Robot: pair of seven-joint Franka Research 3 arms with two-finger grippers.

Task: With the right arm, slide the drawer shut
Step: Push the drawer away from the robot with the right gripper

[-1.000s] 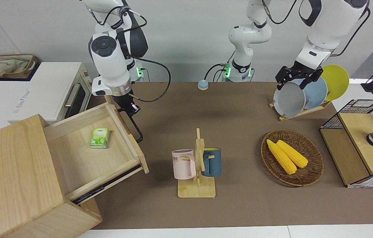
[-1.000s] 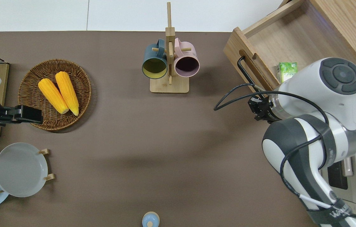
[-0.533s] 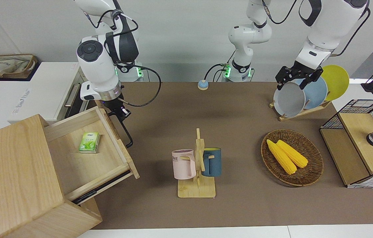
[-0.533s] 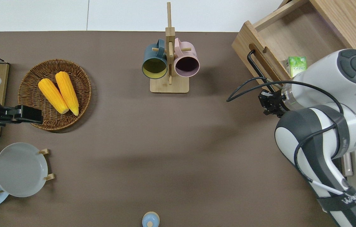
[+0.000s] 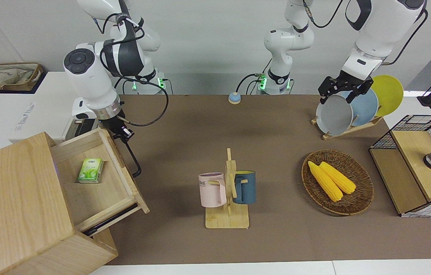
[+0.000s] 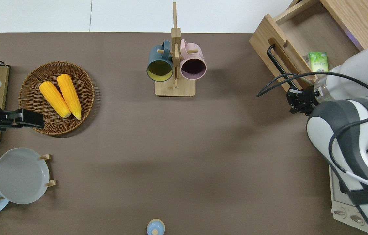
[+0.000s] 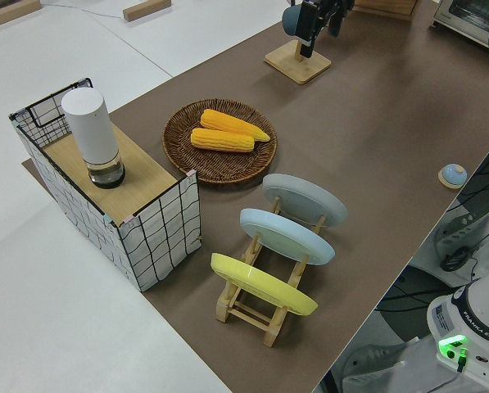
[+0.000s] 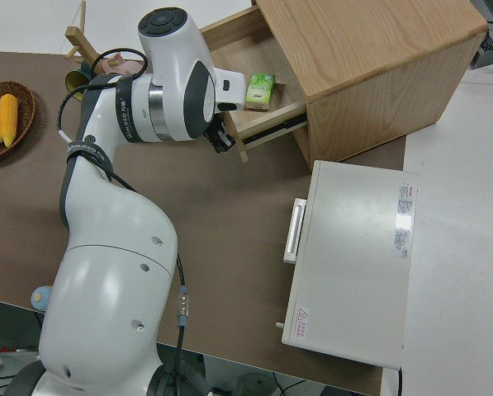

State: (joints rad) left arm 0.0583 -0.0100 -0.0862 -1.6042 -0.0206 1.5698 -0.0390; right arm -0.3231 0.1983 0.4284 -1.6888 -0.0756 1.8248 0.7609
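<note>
The drawer point(image 5: 97, 179) sits lower left of the front view and upper right of the overhead view, partly pulled out of the light-wood cabinet point(image 5: 13, 206). Its black loop handle point(image 5: 133, 160) runs along the drawer front, facing the table's middle. Inside we see a small green carton point(image 5: 90, 170) lying flat on the drawer floor, approx. mid-drawer.

The right gripper point(image 5: 120, 130) is at the drawer front's end nearest the robots, by the top of the handle loop; in the overhead view it shows at right, approx. mid-height point(image 6: 298, 100). Its claw is clenched; we can't tell if it actually touches the wood. The right arm point(image 5: 93, 84) comes down from upper left of the front view, black cable looping off the wrist.

White toaster oven point(image 5: 47, 110) stands just beside the cabinet, nearer the robots.

Centre of the front view: wooden mug rack point(image 5: 229, 198) w/ a pink mug point(image 5: 212, 190) and a dark blue mug point(image 5: 245, 187). Right of that in frame, a wicker basket point(image 5: 360, 198) w/ two corn cobs point(image 5: 332, 181). Upper right: plate rack point(image 5: 347, 130) w/ grey, blue and yellow plates. Far right edge: wire-grid wood box point(image 5: 418, 168).

The left arm is parked; its gripper point(image 5: 343, 88), upper right of the front view, has its claw spread.
</note>
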